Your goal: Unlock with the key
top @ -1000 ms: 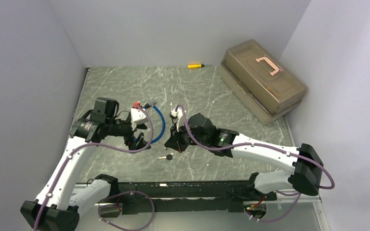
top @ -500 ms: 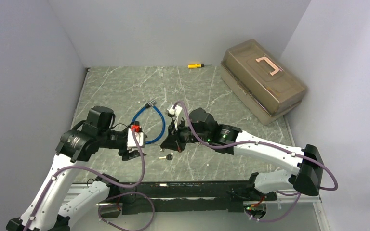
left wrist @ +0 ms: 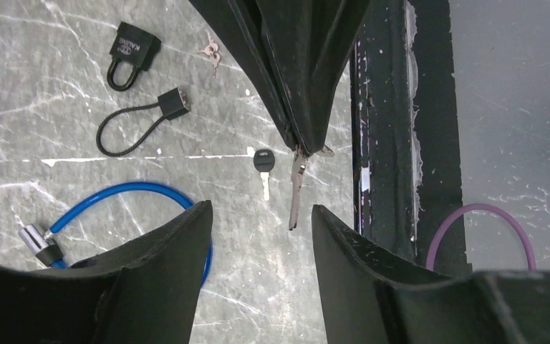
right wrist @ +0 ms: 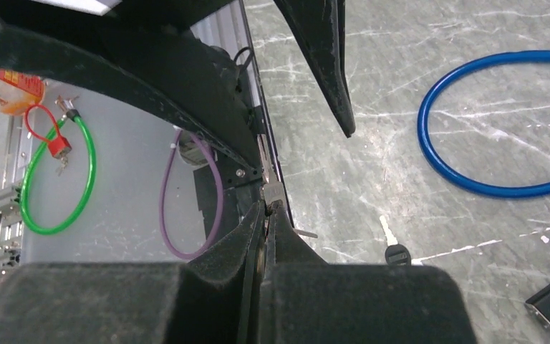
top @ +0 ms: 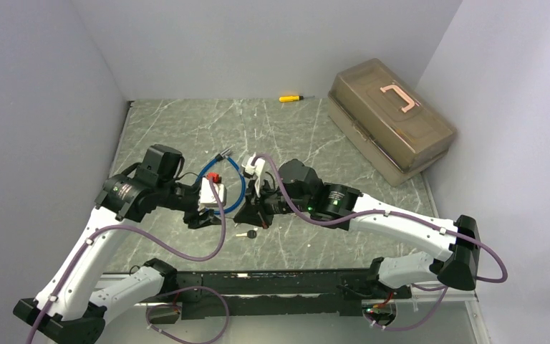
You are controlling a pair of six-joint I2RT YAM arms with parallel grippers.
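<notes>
Between pads of right gripper (left wrist: 302, 141), silver key (left wrist: 296, 193) pinched, blade out: likely light, stiff, slippery; grip best at head. Left gripper (left wrist: 261, 215) spread, empty.

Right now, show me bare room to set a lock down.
Bare marble: between the yellow screwdriver and the blue cable lock, and between that lock and the toolbox. Crowded: the centre, with the left gripper, the right gripper pinching a silver key, and the black-headed key.
</notes>
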